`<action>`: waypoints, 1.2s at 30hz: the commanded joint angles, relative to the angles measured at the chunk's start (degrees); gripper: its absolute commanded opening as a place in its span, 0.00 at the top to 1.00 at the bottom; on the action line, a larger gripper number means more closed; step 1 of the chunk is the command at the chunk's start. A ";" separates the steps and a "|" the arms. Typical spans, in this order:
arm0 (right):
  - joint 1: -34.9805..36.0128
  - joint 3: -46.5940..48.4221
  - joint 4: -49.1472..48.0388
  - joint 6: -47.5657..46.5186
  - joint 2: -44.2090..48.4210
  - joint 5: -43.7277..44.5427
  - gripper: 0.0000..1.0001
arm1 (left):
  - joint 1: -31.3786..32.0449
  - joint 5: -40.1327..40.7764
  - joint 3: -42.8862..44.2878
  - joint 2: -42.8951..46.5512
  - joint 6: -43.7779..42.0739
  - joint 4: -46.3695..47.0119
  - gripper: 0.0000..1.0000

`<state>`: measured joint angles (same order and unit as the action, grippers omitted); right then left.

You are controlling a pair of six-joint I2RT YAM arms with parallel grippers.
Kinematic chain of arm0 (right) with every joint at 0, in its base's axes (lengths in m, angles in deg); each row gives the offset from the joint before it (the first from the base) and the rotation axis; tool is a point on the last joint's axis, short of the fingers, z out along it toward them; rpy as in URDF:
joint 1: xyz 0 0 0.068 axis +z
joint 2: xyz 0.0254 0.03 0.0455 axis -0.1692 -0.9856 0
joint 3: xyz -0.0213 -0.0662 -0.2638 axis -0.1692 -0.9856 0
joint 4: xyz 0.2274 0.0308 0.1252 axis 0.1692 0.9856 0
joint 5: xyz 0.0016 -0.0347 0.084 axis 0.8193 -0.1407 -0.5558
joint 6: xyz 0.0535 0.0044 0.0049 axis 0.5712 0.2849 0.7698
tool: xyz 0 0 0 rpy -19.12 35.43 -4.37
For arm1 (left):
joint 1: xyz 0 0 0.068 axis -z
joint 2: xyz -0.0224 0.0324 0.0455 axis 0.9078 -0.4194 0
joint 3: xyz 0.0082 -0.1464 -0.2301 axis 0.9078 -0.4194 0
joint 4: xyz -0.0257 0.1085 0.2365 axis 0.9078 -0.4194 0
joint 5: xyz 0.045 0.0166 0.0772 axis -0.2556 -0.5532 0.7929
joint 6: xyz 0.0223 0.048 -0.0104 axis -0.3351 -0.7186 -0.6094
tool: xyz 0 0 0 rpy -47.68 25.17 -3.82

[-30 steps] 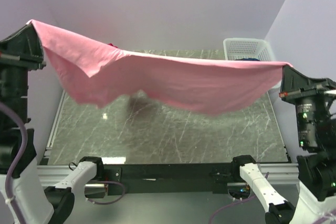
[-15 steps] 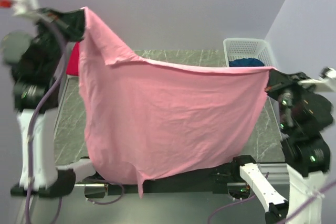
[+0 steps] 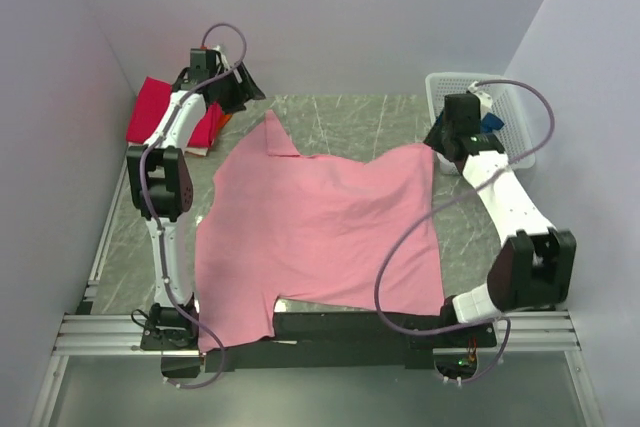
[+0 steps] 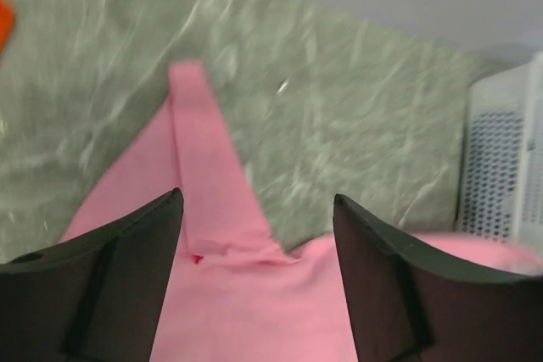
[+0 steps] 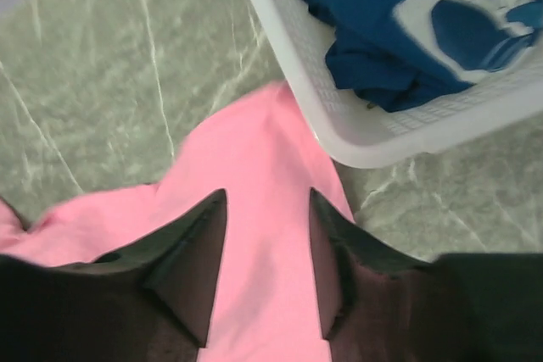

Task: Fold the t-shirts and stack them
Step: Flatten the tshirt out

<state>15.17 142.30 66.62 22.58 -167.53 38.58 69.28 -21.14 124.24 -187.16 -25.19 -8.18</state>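
Note:
The light pink t-shirt (image 3: 320, 227) lies spread on the marbled table, with one corner pointing to the back left and its near hem over the front rail. My left gripper (image 3: 243, 92) hovers open above that back-left corner. In the left wrist view it (image 4: 257, 209) has nothing between its fingers and the pink cloth (image 4: 237, 311) is below. My right gripper (image 3: 441, 143) is over the shirt's back-right corner. In the right wrist view it (image 5: 267, 197) stands open, with the pink cloth (image 5: 263, 243) flat beneath. A dark blue t-shirt (image 5: 407, 14) with white print lies in part of the basket.
A white mesh basket (image 3: 450, 84) stands at the back right, its rim (image 5: 288, 48) touching the pink corner. A magenta-red t-shirt (image 3: 155, 112) lies at the back left beside my left arm, with a bit of orange cloth (image 3: 224, 119) next to it. Walls close in on both sides.
Both grippers held the pink shirt stretched in the air and swung it toward the far side. Now they have let go and the shirt lies flat on the table.

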 commanded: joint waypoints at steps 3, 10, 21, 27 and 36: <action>-0.51 4.72 -2.48 -1.21 -1.65 -6.64 0.43 | 0.67 -1.29 -3.50 11.44 -1.02 1.47 0.19; -0.07 -0.81 -2.48 -1.56 1.17 -13.49 0.39 | 0.67 1.78 -26.47 23.33 -1.73 0.51 0.17; 1.95 -15.76 -9.69 4.15 -1.46 -24.66 0.42 | 0.67 0.91 -49.25 28.08 1.52 4.90 0.17; 1.86 -15.33 -8.82 4.42 -9.18 -26.51 0.43 | 0.67 0.47 -49.87 24.75 1.61 6.83 0.17; 1.95 -10.15 -6.27 3.80 -20.17 -26.69 0.45 | 0.67 3.19 -45.39 16.14 0.56 5.43 0.18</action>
<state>16.90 128.49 60.37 26.34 -185.81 12.40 69.74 -19.30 75.67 -169.21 -24.01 -3.35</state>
